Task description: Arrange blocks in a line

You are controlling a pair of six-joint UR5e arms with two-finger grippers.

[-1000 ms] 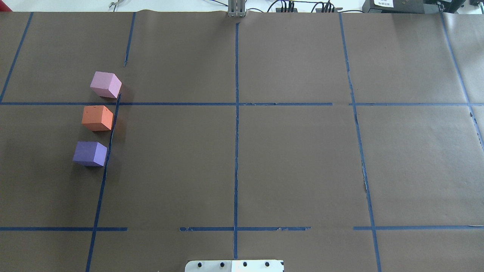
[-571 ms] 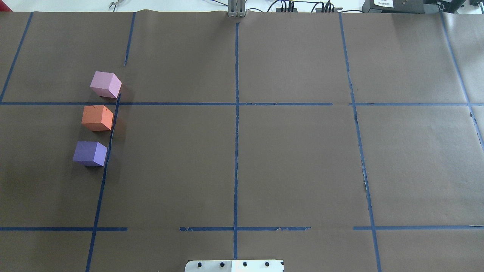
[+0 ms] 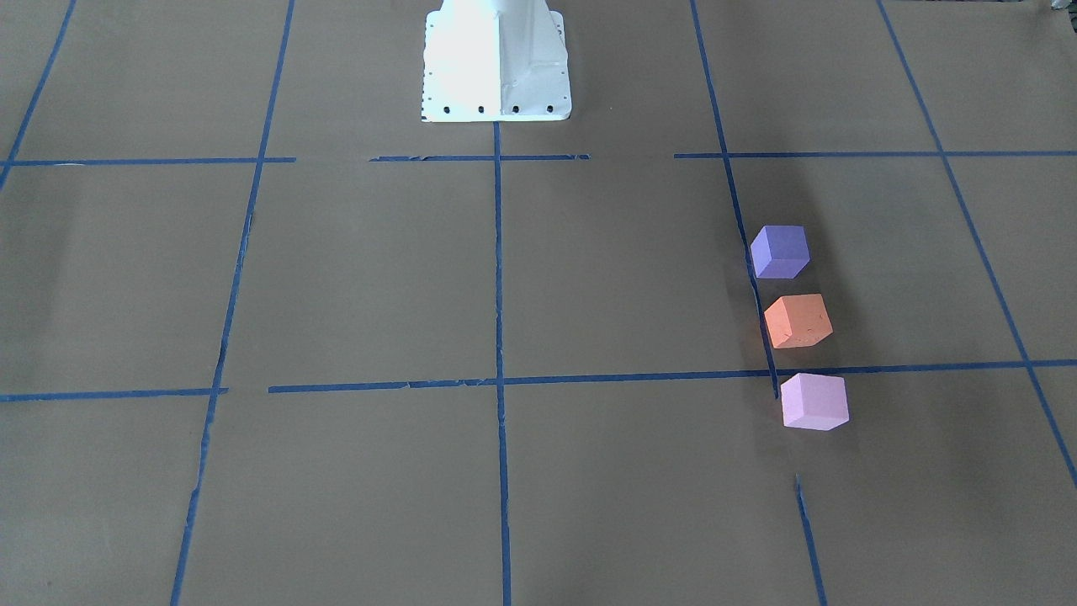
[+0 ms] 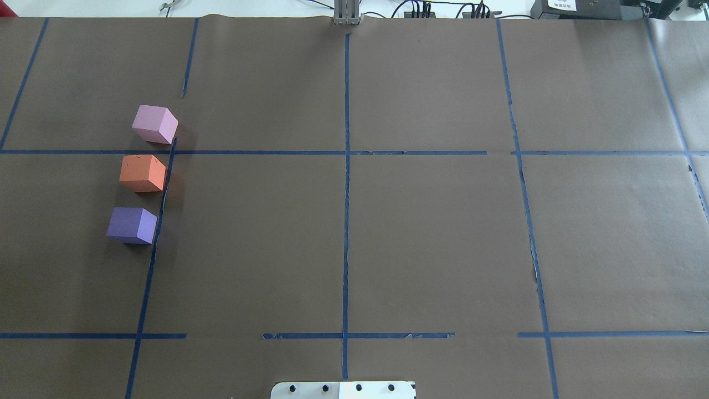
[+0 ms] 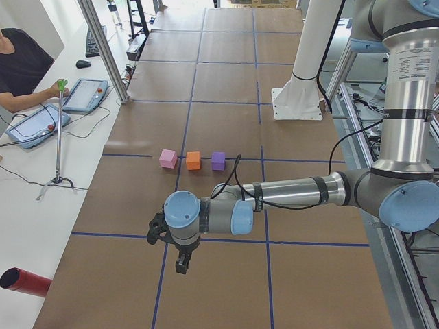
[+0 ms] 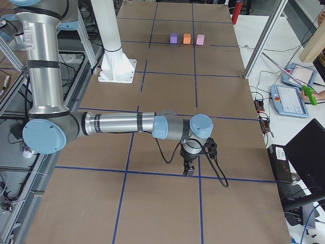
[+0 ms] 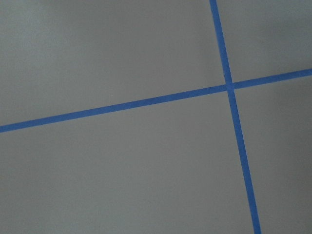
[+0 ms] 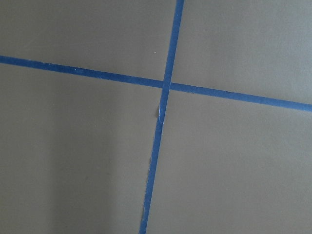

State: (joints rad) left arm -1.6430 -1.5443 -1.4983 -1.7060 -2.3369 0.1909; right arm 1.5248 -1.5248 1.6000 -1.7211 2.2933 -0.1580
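Three foam blocks stand in a line on the brown table, apart from each other: the pale pink block (image 4: 155, 124) farthest from the robot, the orange block (image 4: 143, 173) in the middle, the purple block (image 4: 132, 225) nearest. They also show in the front-facing view as pink (image 3: 814, 401), orange (image 3: 798, 321) and purple (image 3: 780, 251). My left gripper (image 5: 182, 264) shows only in the exterior left view, high over the table and well away from the blocks. My right gripper (image 6: 189, 170) shows only in the exterior right view, far from them. I cannot tell whether either is open or shut.
Blue tape lines (image 4: 346, 194) divide the table into a grid. The white robot base plate (image 3: 496, 67) stands at the robot's edge. In the exterior left view a thin pole on a tripod (image 5: 59, 137), tablets (image 5: 88, 94) and a red cylinder (image 5: 24, 282) lie beside the table.
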